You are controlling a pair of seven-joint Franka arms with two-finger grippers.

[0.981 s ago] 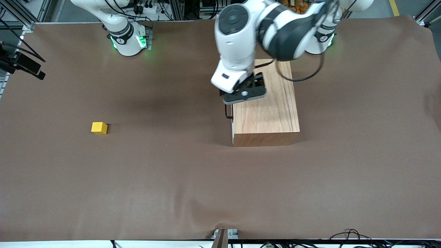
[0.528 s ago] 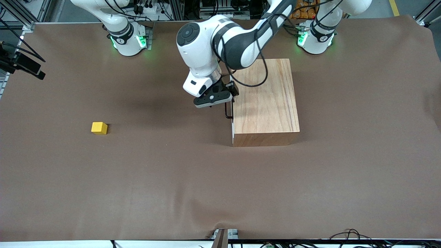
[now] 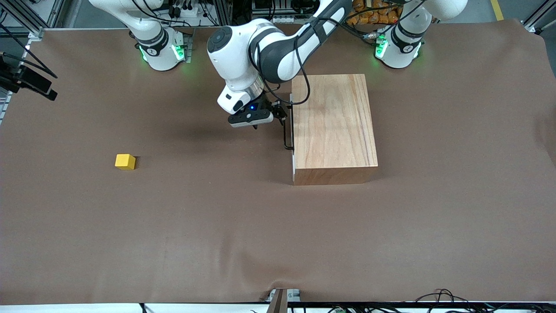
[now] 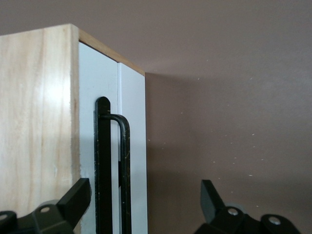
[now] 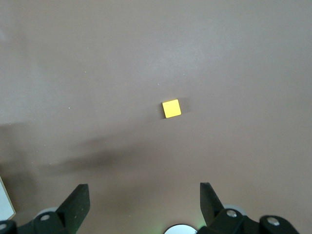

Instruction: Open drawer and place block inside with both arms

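Observation:
The drawer is shut in the light-wood cabinet (image 3: 334, 126). Its white front (image 3: 293, 163) faces the right arm's end of the table and carries a thin black handle (image 3: 286, 135). My left gripper (image 3: 281, 114) is low in front of the drawer, at the end of the handle nearer the robots' bases. In the left wrist view the left gripper (image 4: 144, 190) is open; the handle (image 4: 124, 165) stands between its fingers (image 4: 78, 195), close to one, untouched. The yellow block (image 3: 125, 161) lies toward the right arm's end. My right gripper (image 5: 144, 192) is open, high above the block (image 5: 171, 108).
Brown cloth (image 3: 260, 239) covers the table. The green-lit arm bases (image 3: 161, 51) stand along the edge farthest from the front camera. My black right gripper (image 3: 26, 80) juts in at the right arm's end. Cables (image 3: 434, 298) lie along the near edge.
My left arm has swung off the cabinet's top toward the right arm's end and come down, so its gripper now sits in front of the drawer at the handle. The block has not moved.

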